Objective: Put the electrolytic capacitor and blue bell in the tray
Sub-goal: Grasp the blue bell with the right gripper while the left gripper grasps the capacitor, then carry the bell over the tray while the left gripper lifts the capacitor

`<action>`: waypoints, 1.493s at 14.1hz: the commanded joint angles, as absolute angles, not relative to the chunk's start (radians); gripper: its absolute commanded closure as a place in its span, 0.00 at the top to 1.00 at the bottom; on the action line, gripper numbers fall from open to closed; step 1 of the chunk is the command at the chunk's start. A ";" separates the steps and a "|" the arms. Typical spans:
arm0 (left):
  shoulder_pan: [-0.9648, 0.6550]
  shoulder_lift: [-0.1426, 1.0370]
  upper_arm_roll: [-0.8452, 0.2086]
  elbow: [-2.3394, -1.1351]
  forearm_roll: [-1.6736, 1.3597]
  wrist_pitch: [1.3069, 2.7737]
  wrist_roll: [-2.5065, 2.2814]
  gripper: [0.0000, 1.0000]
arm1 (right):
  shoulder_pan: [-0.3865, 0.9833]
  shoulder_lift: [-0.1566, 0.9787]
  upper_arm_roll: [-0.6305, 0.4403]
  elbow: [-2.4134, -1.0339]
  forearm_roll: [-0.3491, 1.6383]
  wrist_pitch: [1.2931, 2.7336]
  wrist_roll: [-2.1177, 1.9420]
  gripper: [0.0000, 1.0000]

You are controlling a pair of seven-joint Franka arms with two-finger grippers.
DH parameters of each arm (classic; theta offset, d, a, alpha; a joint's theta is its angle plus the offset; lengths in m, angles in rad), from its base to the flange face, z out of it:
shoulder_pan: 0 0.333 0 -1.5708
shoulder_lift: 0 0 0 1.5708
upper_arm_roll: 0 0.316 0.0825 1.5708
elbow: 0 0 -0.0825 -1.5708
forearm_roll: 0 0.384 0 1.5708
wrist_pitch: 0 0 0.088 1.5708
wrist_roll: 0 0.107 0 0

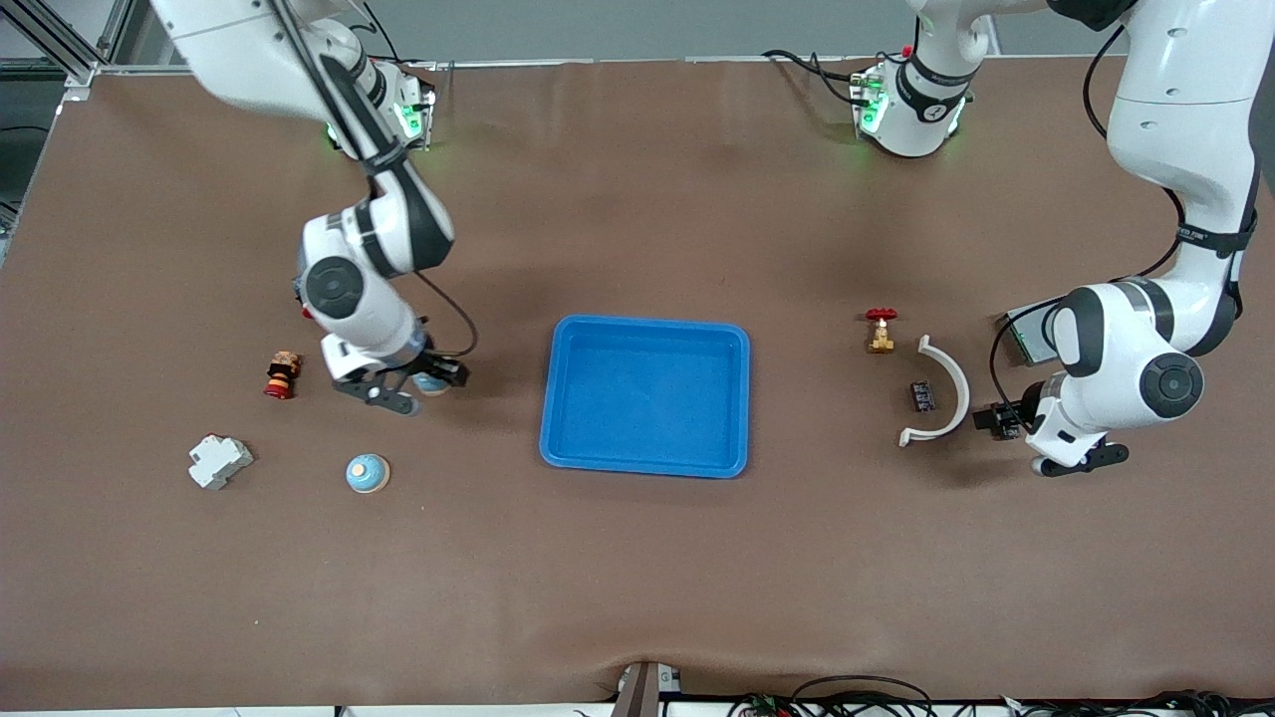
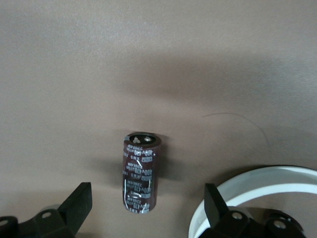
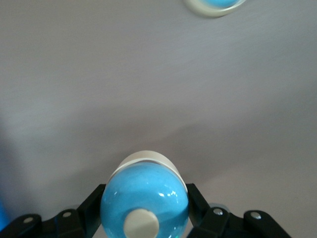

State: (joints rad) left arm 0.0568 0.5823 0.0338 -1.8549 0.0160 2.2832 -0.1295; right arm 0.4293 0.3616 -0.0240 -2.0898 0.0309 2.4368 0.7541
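Blue bell (image 3: 144, 203) clamped between the fingers of the right gripper (image 1: 416, 385), dome toward the wrist camera, pale button at its crown, white rim showing at its base. In the front view only a sliver of blue shows between the jaws (image 1: 431, 382); whether it rests on the mat or sits just clear of it cannot be told. Position: between a second blue dome (image 1: 368, 473) and the tray (image 1: 732, 398), toward the right arm's end of the table. Second dome sits on the mat nearer the front camera, well apart from the gripper; also seen at the edge of the right wrist view (image 3: 214, 6).

Tray bright blue, raised rim, rounded corners, mid-table, nothing inside. Open brown mat between the right gripper and the nearest rim.

Electrolytic capacitor (image 2: 140, 172) lying on the mat, dark sleeve with pale print, framed between the spread fingers (image 2: 78, 206) of the left gripper (image 1: 1068, 460), untouched. White curved bracket (image 1: 944, 390) just beside it, toward the tray.

Farther out: small dark board (image 1: 922, 396) inside the bracket's arc, brass valve with red handwheel (image 1: 881, 330), grey metal box (image 1: 1026, 332) partly hidden by the left arm. At the right arm's end: red-and-brown stacked part (image 1: 282, 374), white block (image 1: 220, 461).
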 commanded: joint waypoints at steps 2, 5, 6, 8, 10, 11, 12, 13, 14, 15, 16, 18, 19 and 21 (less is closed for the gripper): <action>0.060 0.586 0.034 -1.850 0.002 2.293 -0.135 1.00 | 0.550 0.394 -0.035 -1.967 0.037 2.378 0.975 0.00; 0.060 0.600 0.034 -1.848 0.002 2.293 -0.137 1.00 | 0.613 0.457 -0.035 -1.898 0.037 2.381 1.106 0.00; 0.060 0.600 0.034 -1.848 0.002 2.293 -0.137 1.00 | 0.632 0.481 -0.035 -1.870 0.037 2.381 1.145 0.00; 0.060 0.604 0.034 -1.848 0.002 2.293 -0.137 1.00 | 0.664 0.540 -0.035 -1.803 0.037 2.381 1.219 0.00; 0.058 0.607 0.034 -1.848 0.002 2.295 -0.138 1.00 | 0.692 0.606 -0.035 -1.726 0.037 2.379 1.284 0.00; 0.058 0.607 0.034 -1.848 0.002 2.295 -0.140 1.00 | 0.699 0.629 -0.035 -1.703 0.037 2.381 1.305 0.00; 0.060 0.607 0.034 -1.848 0.002 2.295 -0.140 0.99 | 0.709 0.649 -0.035 -1.678 0.037 2.382 1.325 0.00; 0.060 0.607 0.034 -1.847 -0.002 2.295 -0.140 0.87 | 0.719 0.667 -0.035 -1.663 0.035 2.384 1.348 0.00; 0.060 0.607 0.034 -1.847 -0.008 2.295 -0.140 0.74 | 0.724 0.676 -0.035 -1.663 0.035 2.391 1.359 0.00; 0.061 0.606 0.034 -1.845 -0.012 2.295 -0.140 0.61 | 0.727 0.690 -0.035 -1.661 0.035 2.398 1.367 0.00; 0.063 0.606 0.034 -1.845 -0.012 2.295 -0.140 0.51 | 0.735 0.701 -0.035 -1.661 0.035 2.410 1.377 0.00; 0.063 0.606 0.034 -1.845 -0.012 2.295 -0.140 0.35 | 0.742 0.715 -0.035 -1.660 0.035 2.433 1.394 0.00; 0.063 0.606 0.034 -1.845 -0.014 2.295 -0.141 0.26 | 0.742 0.719 -0.035 -1.660 0.035 2.439 1.399 0.00; 0.064 0.606 0.035 -1.845 -0.014 2.295 -0.141 0.11 | 0.744 0.729 -0.035 -1.658 0.038 2.450 1.401 0.00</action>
